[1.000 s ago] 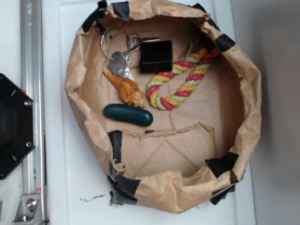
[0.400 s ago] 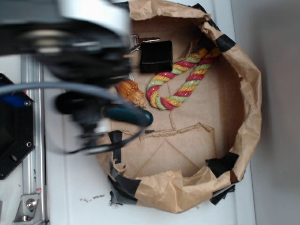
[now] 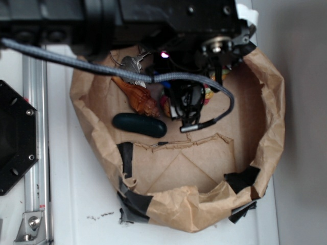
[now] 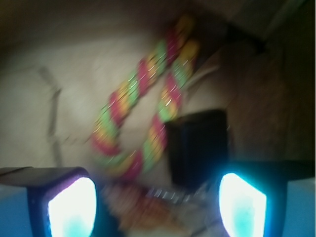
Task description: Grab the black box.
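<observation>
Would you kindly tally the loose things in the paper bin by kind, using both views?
Black box: 1
Twisted rope: 1
Key bunch: 1
Orange shell: 1
Teal capsule: 1
Total: 5

The arm hides the box and most of the rope in the exterior view; the wrist view shows them.

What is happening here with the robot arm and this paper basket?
The robot arm is above a brown paper basket that holds several small things. In the wrist view, the gripper is open, and the black box lies beyond it, beside a colourful rope. Nothing is grasped yet. From outside, the arm hides the box; a teal capsule, a carved shell and keys are visible.
</observation>
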### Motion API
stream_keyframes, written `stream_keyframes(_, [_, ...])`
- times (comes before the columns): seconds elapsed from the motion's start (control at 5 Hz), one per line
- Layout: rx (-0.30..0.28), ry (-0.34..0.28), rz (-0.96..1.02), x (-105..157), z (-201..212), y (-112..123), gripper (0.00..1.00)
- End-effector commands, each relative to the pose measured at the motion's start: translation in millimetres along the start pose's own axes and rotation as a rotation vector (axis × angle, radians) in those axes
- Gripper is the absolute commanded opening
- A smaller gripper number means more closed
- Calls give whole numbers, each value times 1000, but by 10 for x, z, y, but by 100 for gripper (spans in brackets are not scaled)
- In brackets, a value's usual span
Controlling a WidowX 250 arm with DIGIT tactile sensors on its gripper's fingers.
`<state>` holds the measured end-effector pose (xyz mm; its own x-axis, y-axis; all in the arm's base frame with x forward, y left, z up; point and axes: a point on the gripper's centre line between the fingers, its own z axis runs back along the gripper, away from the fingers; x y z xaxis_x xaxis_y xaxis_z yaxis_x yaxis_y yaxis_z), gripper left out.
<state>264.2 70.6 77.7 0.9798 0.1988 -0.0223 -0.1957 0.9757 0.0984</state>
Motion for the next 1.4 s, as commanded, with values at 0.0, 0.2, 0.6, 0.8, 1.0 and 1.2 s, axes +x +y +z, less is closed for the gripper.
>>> stream_keyframes(0.0, [107, -69, -7, -127, -95, 195, 100])
stream_keyframes(0.2, [86, -76, 0, -179, -139, 326, 100])
stream_keyframes(0.6, [29, -62, 11, -46, -162, 443, 100])
stream_keyframes(0.8, [42, -65, -38, -24, -242, 456, 100])
stream_keyframes(1.0, [36, -88, -80, 33, -267, 460, 100])
stream_keyframes(1.2, [10, -87, -125, 98, -293, 340, 100])
